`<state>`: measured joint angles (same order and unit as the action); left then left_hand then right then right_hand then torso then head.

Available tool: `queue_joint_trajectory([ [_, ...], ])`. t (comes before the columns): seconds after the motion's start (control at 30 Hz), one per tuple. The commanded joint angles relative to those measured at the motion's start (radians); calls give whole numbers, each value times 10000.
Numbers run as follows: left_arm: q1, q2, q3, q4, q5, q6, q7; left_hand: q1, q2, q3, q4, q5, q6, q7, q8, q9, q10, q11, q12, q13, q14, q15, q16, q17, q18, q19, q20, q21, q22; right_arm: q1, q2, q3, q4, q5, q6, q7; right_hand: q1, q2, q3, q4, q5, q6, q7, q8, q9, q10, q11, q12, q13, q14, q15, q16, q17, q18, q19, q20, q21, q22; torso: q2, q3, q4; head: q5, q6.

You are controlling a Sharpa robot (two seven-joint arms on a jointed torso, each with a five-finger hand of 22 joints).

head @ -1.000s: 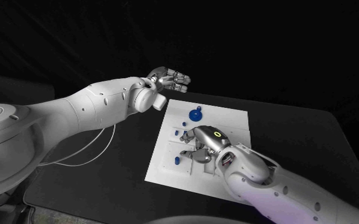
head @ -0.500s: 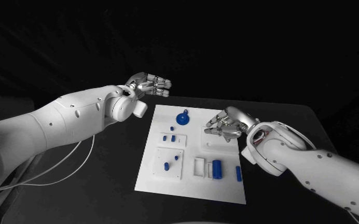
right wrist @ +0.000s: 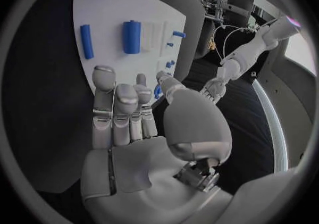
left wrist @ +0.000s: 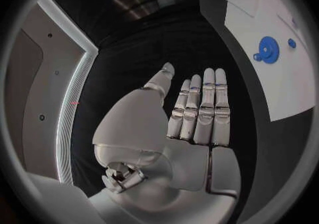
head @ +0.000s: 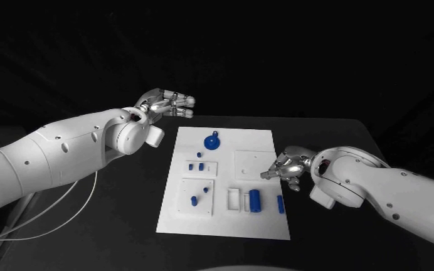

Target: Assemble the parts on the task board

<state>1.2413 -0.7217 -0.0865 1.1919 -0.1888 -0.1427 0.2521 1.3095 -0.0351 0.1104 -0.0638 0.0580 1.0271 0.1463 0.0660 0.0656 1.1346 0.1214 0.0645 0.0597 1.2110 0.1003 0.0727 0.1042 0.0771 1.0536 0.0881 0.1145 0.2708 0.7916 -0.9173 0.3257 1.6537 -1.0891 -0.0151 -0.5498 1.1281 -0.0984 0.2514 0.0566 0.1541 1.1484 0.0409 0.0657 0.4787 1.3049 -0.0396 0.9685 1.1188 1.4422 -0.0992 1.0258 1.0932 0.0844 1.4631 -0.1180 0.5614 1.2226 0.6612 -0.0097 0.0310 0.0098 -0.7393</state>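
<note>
The right hand (head: 288, 169) hovers empty, fingers curled together, at the task board's (head: 262, 127) right edge. The left hand (head: 167, 103), flat and empty, hangs beyond its far-left corner.

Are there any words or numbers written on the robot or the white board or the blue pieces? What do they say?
None can be read.
The task board is plain white, no print showing.
The blue parts carry no marks that show.
The left hand and right hand show no label or number.
</note>
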Motion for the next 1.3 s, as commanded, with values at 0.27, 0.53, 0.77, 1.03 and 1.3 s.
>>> queue_joint_trajectory([
  [0.27, -30, -112, 2, 255, -47, 76, 590, 240, 440, -1354, 153, -13, 17, -175, -7, 3, 362, -85, -40, 6, -392, 125, -78, -67, -293, -175, 99, -389, -596, -4, 208, -530, -21, 404, 408, -1446, -181, -322, 100, 396, -151, -479, 176, -32, -281, 120, 111, 268, 463, 125, 101, 213, 502, 34, 482, 72, 627, 487, -5, -46, 26, -127, -59],
  [0.53, -33, -119, 1, 322, -47, 213, 528, 268, 534, -1480, 124, 7, -67, -195, -8, -2, 227, -54, -41, 7, -1201, 384, -118, -370, -183, -491, 360, -422, -1095, -4, 559, -903, -282, 151, 94, -1640, -224, -460, 15, 606, -243, -575, 262, -29, -796, 126, 149, 269, 536, 152, 129, 197, 611, 79, 496, 107, 688, 652, 5, -36, 30, -141, -85],
  [0.77, -35, -121, -2, 379, -108, 559, 418, -260, -27, -1814, 496, 43, -545, -255, 1, -8, -164, 138, -32, 17, -1582, 521, -117, -379, -182, -739, 490, -467, -1462, -7, 884, -1152, -568, 3, -27, -1682, -312, -627, -284, 933, -362, -842, 324, -20, -943, 62, 197, 196, 505, 149, 163, 143, 614, 109, 495, 138, 660, 699, 5, -31, 14, -89, -107],
  [1.03, -36, -110, -3, 413, -140, 680, 406, -235, -317, -1706, 1004, 2, -642, -223, 6, -14, -299, 187, -35, 16, -1766, 587, -123, -386, -167, -963, 590, -420, -1924, -7, 1163, -1439, -836, -87, 60, -1707, -172, -723, -823, 1354, -362, -969, 355, -21, -994, -9, 222, 108, 440, 153, 181, 77, 631, 118, 499, 159, 552, 754, 13, -29, 11, -72, -148],
  [1.3, -36, -122, -4, 409, -145, 691, 388, -241, -327, -1689, 1068, 6, -644, -141, -1, -16, -302, 216, -34, 16, -1659, 560, -117, -381, -191, -938, 566, -413, -1972, -7, 1351, -1582, -950, -74, 110, -1715, -60, -753, -1027, 1393, -286, -1003, 366, -21, -1002, -38, 229, 60, 394, 155, 185, 39, 637, 116, 503, 164, 513, 784, 8, -36, 10, -66, -172],
])
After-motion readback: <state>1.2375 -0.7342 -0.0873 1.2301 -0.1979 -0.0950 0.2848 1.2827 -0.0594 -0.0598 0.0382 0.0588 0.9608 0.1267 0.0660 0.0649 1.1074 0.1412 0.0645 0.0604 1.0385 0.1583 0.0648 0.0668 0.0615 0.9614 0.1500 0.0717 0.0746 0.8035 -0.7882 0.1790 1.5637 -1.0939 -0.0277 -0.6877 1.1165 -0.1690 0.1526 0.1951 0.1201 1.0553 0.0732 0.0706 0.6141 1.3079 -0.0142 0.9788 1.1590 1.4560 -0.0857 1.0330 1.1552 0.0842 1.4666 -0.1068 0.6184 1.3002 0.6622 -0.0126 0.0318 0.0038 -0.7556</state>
